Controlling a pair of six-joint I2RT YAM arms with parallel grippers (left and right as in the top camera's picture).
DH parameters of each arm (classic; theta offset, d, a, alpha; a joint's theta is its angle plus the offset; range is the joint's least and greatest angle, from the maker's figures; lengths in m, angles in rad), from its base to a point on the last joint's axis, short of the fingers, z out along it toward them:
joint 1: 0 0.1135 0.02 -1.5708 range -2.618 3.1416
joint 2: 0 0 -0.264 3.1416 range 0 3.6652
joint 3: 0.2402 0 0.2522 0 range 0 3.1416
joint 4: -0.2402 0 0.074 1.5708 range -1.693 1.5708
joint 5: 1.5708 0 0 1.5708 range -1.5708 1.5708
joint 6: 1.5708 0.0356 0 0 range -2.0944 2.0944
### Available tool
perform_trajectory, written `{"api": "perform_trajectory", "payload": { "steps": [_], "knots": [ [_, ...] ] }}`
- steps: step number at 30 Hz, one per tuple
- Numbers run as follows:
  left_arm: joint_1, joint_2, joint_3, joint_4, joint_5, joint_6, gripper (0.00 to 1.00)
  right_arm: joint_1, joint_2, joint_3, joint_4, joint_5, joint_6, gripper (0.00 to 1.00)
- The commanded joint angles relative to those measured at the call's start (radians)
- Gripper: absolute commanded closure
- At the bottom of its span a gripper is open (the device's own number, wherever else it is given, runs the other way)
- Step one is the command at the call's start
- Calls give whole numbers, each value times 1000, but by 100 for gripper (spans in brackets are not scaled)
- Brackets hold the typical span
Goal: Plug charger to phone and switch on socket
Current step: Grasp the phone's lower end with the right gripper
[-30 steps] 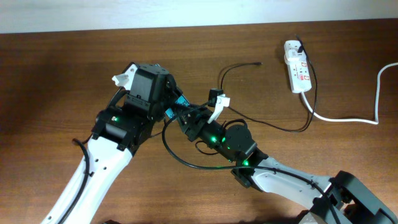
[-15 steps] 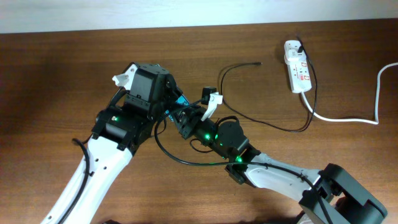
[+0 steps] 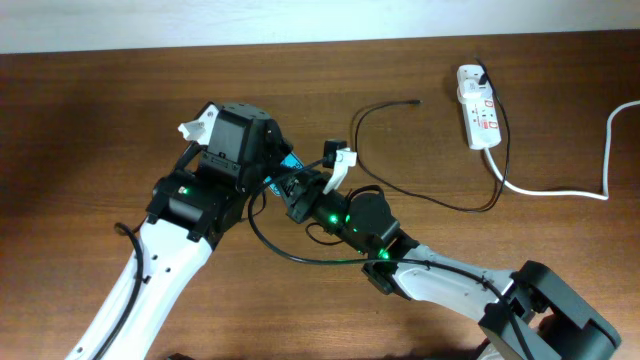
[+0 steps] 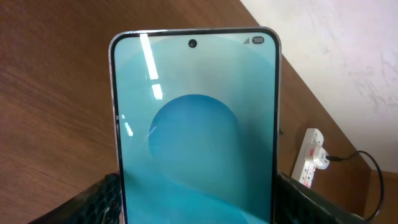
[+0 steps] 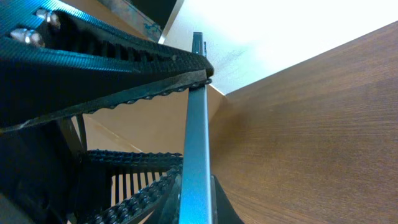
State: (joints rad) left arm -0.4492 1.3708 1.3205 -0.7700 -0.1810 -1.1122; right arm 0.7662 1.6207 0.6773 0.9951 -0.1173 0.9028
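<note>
Left gripper (image 4: 196, 190) pinching the phone (image 4: 196, 124) across its side edges. Right gripper (image 5: 204, 66) jaws pressed together, tips against the phone's thin edge. Charger (image 3: 395, 103) tip lies unplugged, between the phone and the socket (image 3: 478, 118).

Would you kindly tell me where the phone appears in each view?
Overhead: phone, a mostly hidden cyan sliver left of centre.
Left wrist: phone fills the centre, screen facing the camera.
Right wrist: phone edge-on, a thin vertical strip.
Landmark: socket, overhead upper right, left wrist lower right.
</note>
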Motion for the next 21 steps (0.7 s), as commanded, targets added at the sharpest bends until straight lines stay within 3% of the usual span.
{"api": "perform_trajectory", "payload": {
  "steps": [1, 2, 4, 15, 21],
  "knots": [
    [2, -2, 24, 5, 2, 2, 18, 11, 2, 18, 12, -85, -34, 96],
    [2, -2, 24, 5, 5, 3, 9, 11, 2, 18, 12, -85, -34, 96],
    [2, -2, 24, -7, 5, 3, 1, -1, 2, 18, 12, -94, -33, 96],
    [3, -3, 24, -3, 5, 11, 1, -49, 2, 18, -29, -137, -30, 96],
    [3, -50, 24, -2, -6, 176, 1, -68, 2, 18, -64, -138, -19, 96]
  ]
}}
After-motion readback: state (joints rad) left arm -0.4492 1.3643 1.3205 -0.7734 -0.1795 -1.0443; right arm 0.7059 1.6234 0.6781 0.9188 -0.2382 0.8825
